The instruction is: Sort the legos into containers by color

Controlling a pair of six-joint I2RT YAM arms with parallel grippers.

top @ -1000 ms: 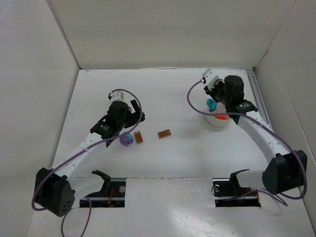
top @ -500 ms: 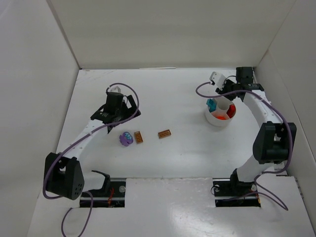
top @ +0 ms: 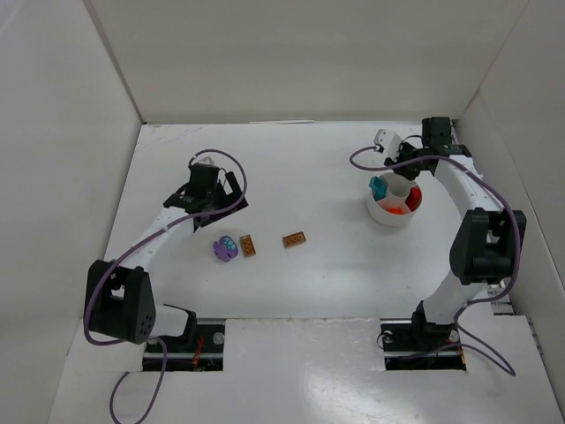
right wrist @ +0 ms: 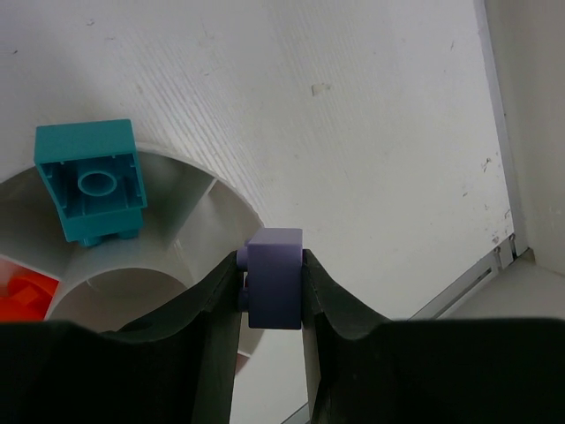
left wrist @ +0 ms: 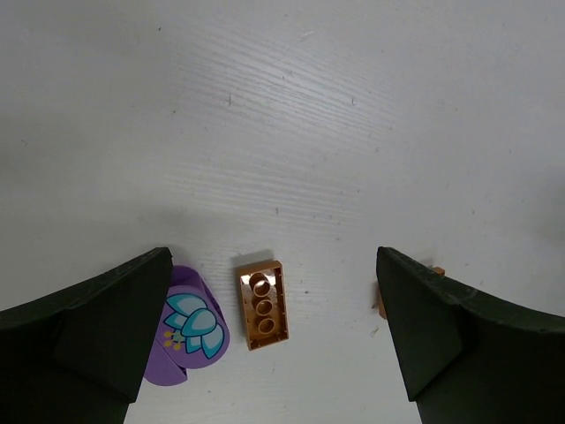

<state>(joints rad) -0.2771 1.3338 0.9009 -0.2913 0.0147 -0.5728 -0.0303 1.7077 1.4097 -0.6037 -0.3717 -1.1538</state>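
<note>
My right gripper (right wrist: 274, 267) is shut on a small purple brick (right wrist: 274, 281) and holds it just above the rim of the round white bowl (right wrist: 190, 221). The bowl has compartments; a teal brick (right wrist: 92, 179) lies in one and a red-orange piece (right wrist: 22, 296) in another. In the top view the right gripper (top: 406, 168) hangs over the bowl (top: 381, 217) at the back right. My left gripper (left wrist: 272, 291) is open and empty above a brown brick (left wrist: 262, 303), with a purple rounded flower piece (left wrist: 187, 322) at its left finger. A second brown brick (left wrist: 381, 300) peeks from behind the right finger.
In the top view the purple piece (top: 226, 248) and two brown bricks (top: 248, 245) (top: 294, 238) lie mid-table, in front of my left gripper (top: 212, 201). White walls enclose the table on three sides. A metal rail (right wrist: 494, 256) runs along the right wall, close to the bowl.
My left gripper has moved down and to the left, near the purple piece and brown brick. My right arm swung its elbow toward the back, then barely moved; the gripper stays at the bowl.
</note>
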